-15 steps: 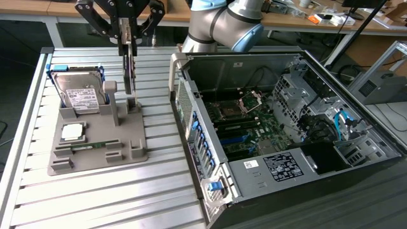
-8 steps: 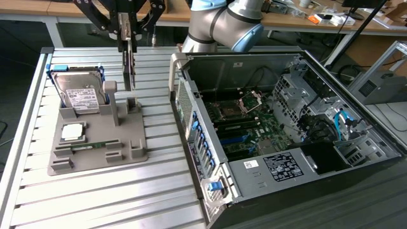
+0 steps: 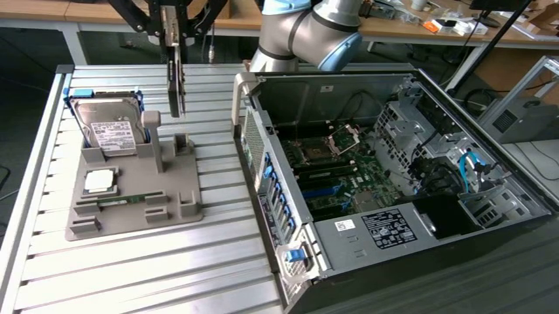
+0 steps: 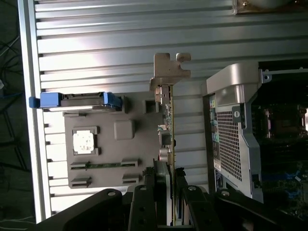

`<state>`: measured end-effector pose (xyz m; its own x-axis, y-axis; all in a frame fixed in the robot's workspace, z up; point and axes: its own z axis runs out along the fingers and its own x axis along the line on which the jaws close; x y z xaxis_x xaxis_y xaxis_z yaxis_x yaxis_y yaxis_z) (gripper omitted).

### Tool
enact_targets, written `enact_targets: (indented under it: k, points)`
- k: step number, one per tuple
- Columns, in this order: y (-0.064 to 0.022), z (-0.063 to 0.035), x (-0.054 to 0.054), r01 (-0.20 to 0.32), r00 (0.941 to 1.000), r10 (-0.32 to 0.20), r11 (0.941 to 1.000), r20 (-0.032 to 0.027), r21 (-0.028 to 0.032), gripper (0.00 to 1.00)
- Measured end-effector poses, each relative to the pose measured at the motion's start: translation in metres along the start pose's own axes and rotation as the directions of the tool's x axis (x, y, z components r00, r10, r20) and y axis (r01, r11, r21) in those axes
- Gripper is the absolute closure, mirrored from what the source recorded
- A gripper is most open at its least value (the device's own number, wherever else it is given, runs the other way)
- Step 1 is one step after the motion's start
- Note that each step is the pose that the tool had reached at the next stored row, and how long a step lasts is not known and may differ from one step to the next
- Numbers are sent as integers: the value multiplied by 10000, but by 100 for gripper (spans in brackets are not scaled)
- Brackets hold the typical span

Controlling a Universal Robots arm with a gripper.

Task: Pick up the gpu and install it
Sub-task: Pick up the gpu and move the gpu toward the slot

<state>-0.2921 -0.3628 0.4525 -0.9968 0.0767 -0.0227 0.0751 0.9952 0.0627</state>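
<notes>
Exterior view: gpu (image 3: 175,85) in claw (image 3: 172,40)

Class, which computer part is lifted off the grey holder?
The gpu, gripped by the pincer above it; hard drive, chip and memory stick sit in the holder.

The gripper (image 3: 172,43) is covering the upper end of the gpu (image 3: 175,86), and the arm (image 3: 306,33) is running off the exterior view's top edge. Print on the hard drive (image 3: 109,125) label is showing too small to read.
</notes>
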Motion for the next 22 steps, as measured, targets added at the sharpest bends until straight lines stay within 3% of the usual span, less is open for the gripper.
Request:
enact_targets:
  k: [10,14,22]
  points:
    - [6,-98,-4,0,10000,0,10000,-6,-6,73]
    - [-14,-84,-24,-4,10000,4,10000,-69,0,73]
    - [-173,-73,-88,-13,9998,13,10000,-193,9,73]
